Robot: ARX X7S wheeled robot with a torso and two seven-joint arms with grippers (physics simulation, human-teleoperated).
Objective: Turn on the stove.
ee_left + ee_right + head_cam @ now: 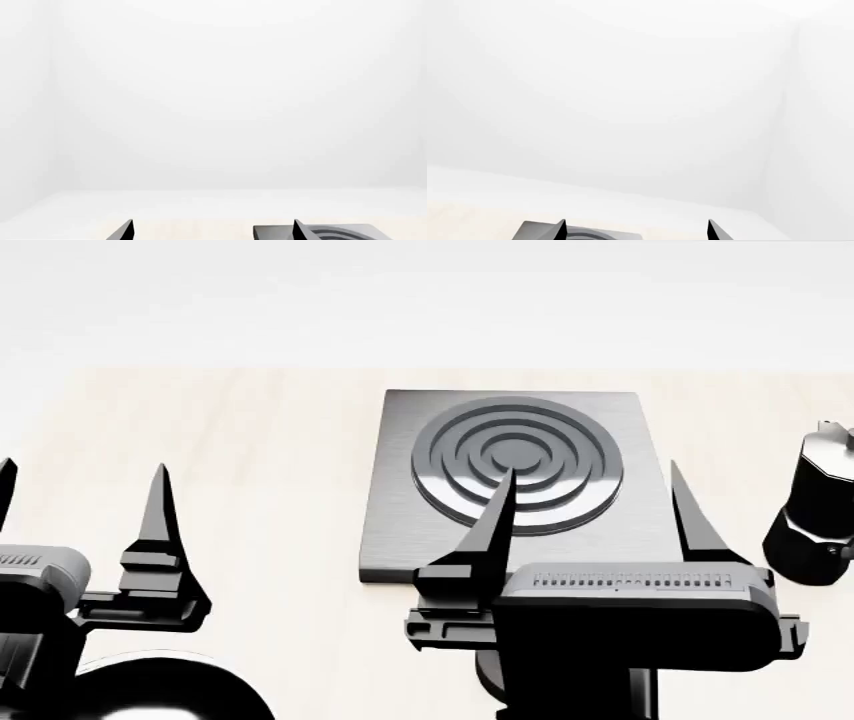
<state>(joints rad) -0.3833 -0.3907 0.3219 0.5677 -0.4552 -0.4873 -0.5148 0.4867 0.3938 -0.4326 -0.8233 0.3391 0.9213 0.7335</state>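
The stove (400,490) is a square brushed-grey slab with a raised ring burner (518,460), on the light wooden table in the head view. Its knob is hidden behind my right gripper's body. My right gripper (593,490) is open and empty, its fingertips spread over the stove's near half. My left gripper (83,488) is open and empty at the left, apart from the stove. The left wrist view shows the stove's edge (273,232) beside my open left gripper (213,227). The right wrist view shows the stove (537,231) beside my open right gripper (637,227).
A black moka pot (817,505) stands to the right of the stove. A round black pan (167,690) lies at the near left under my left arm. The table (267,440) ends at a white wall behind.
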